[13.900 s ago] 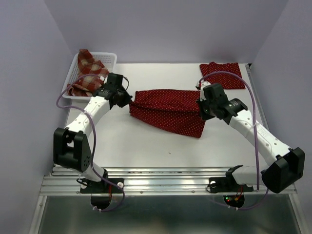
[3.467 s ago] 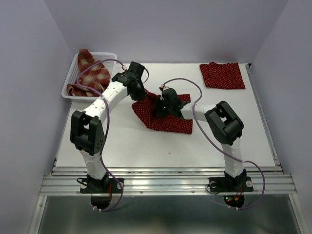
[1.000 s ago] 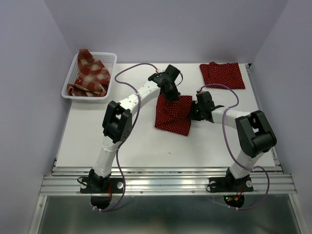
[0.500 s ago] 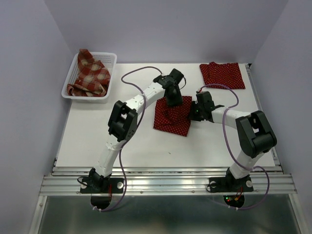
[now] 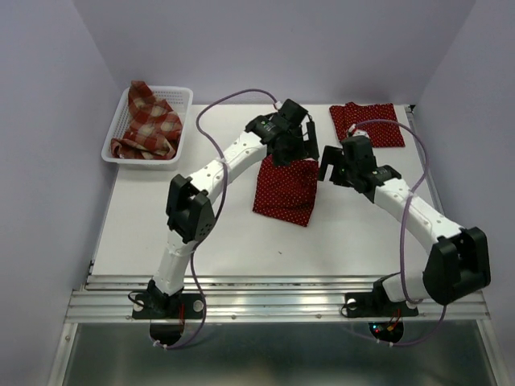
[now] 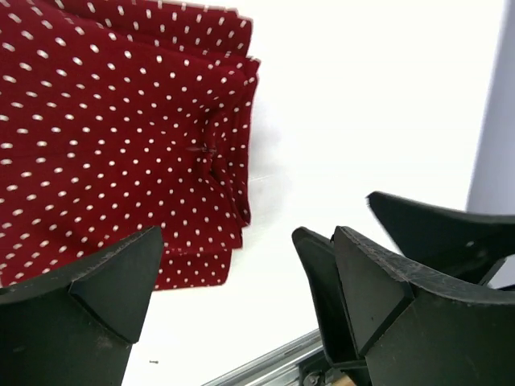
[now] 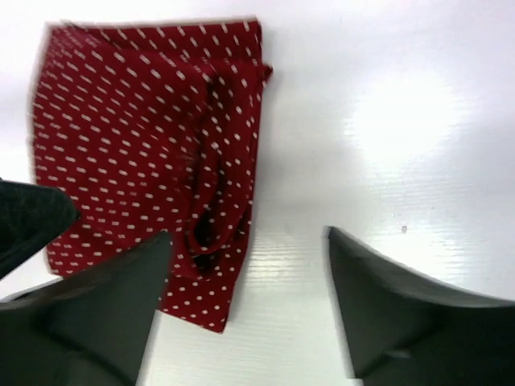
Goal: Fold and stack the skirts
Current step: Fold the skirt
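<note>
The left gripper [image 5: 294, 149] and right gripper [image 5: 331, 167] hang spread and empty over the dotted skirt [image 5: 283, 191]. It lies folded on the surface [image 5: 201, 225] just beneath them, probably ready to stack on the other skirt [image 5: 368, 125] beyond the right gripper.

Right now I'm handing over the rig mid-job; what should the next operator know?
Left gripper: open, empty, by the far edge of the folded centre polka-dot skirt.
Right gripper: open, empty, just past its right edge.
Second polka-dot skirt: folded, far right corner of the table.
Plaid skirt: bunched in the basket.
Left to do: stack the two folded ones, then fold and add the plaid.
</note>
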